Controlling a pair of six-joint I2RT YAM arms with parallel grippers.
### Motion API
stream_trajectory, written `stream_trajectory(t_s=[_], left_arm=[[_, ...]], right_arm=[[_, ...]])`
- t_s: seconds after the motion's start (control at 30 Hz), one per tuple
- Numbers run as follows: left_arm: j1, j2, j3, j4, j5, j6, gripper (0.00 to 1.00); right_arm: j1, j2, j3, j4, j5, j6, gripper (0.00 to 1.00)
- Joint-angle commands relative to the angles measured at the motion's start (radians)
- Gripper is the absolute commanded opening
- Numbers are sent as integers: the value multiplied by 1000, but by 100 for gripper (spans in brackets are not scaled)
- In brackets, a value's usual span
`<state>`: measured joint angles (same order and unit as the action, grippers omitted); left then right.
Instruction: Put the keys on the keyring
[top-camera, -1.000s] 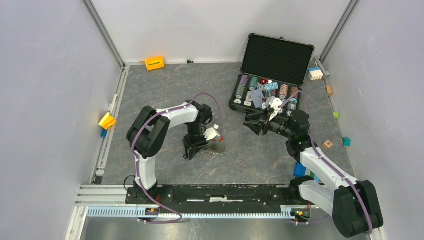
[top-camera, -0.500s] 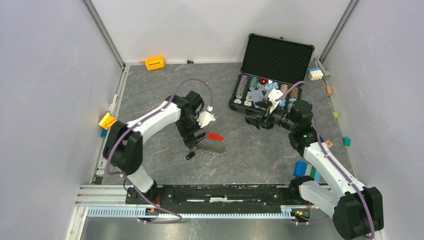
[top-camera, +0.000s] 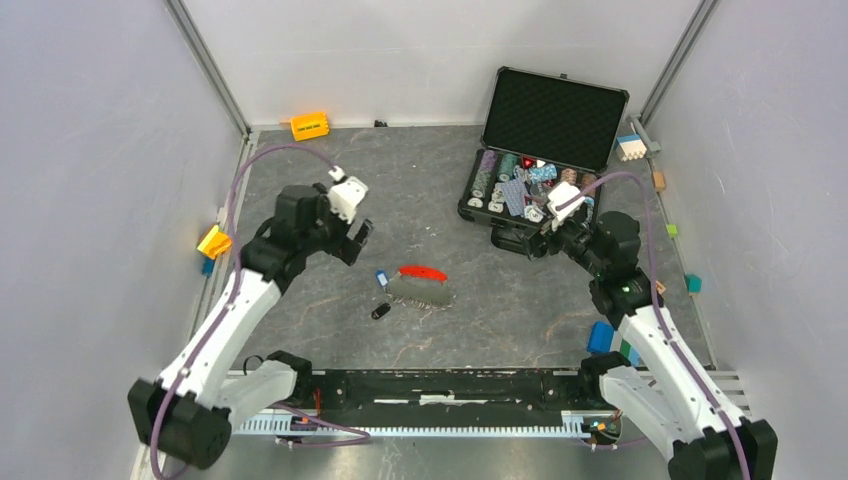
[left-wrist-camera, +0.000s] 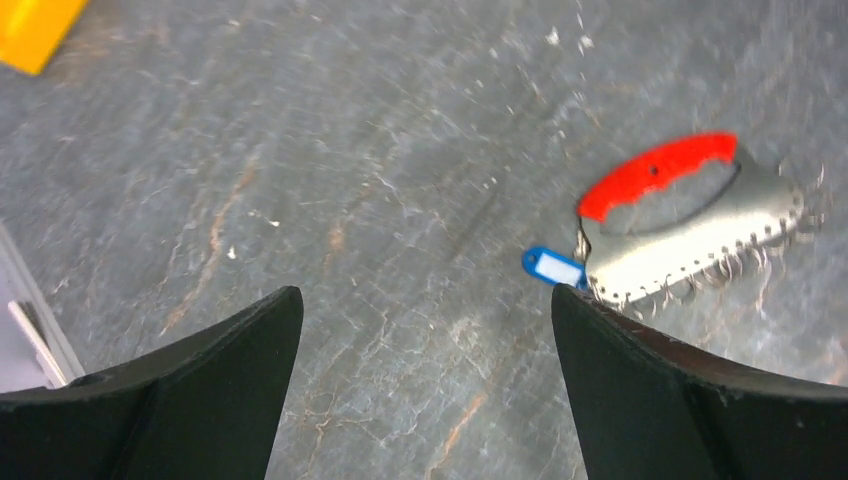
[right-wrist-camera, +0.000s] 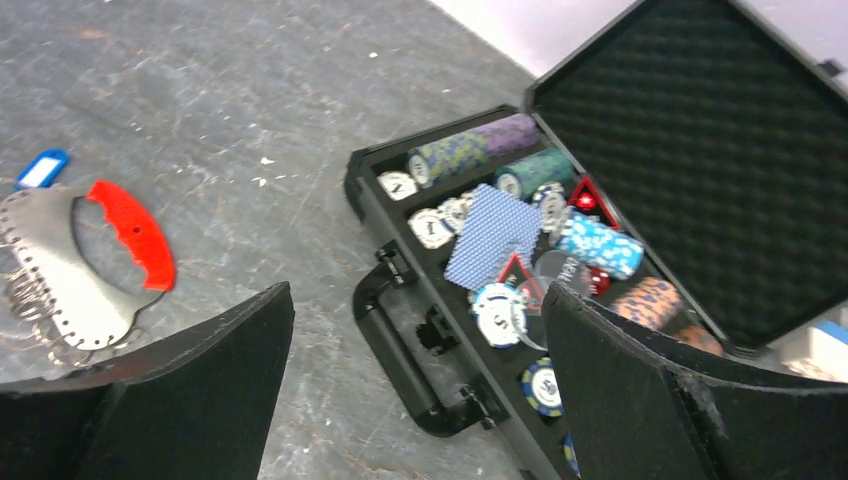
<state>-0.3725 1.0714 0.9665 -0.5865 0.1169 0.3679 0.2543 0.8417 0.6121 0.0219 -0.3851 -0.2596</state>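
Observation:
The keyring (top-camera: 418, 290) lies flat mid-table, a silver piece with a bright red curved fob (top-camera: 421, 272) along its far side. It also shows in the left wrist view as keyring (left-wrist-camera: 690, 245) and in the right wrist view as keyring (right-wrist-camera: 60, 275). A blue-and-white key tag (left-wrist-camera: 553, 267) rests at its left end, and small metal bits hang along its toothed edge; single keys are too small to tell. My left gripper (top-camera: 355, 240) hovers open to the upper left of it, empty. My right gripper (top-camera: 520, 240) stands open and empty beside the chip case.
An open black case (top-camera: 545, 120) with poker chips (right-wrist-camera: 520, 245) sits at the back right, its handle (right-wrist-camera: 395, 335) under my right gripper (right-wrist-camera: 418, 295). A small dark item (top-camera: 380, 311) lies near the keyring. An orange block (top-camera: 309, 126) and small coloured blocks (top-camera: 213, 242) line the walls.
My left arm has pulled back from the keyring to the upper left and opened, leaving it on the table. My right gripper has opened wide and drawn slightly right.

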Motion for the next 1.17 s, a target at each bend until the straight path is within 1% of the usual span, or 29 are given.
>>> stream_trajectory(t_s=[0.0, 0.1, 0.27, 0.4, 0.53, 0.67, 0.83, 1.13], left_arm=[[69, -169, -133, 287, 62, -162, 100], [82, -253, -179, 332, 58, -190, 100], [84, -405, -222, 375, -10, -198, 100], [84, -459, -214, 357, -41, -268, 100], [93, -537, -246, 392, -85, -293, 100], [98, -558, -237, 384, -149, -283, 100], [98, -552, -242, 355, -66, -286, 100], [98, -541, -244, 343, -57, -284, 100]], right_arm=[[-3, -85, -33, 3, 135, -20, 98], [-3, -116, -53, -11, 137, -28, 98], [-3, -194, -93, -6, 145, -26, 98], [-3, -252, -103, -1, 154, -27, 98], [-3, -292, -103, 3, 190, -36, 98], [-3, -299, -113, 7, 218, -41, 98], [-3, -284, -118, 15, 220, -34, 98], [-3, -282, -122, 17, 217, -22, 98]])
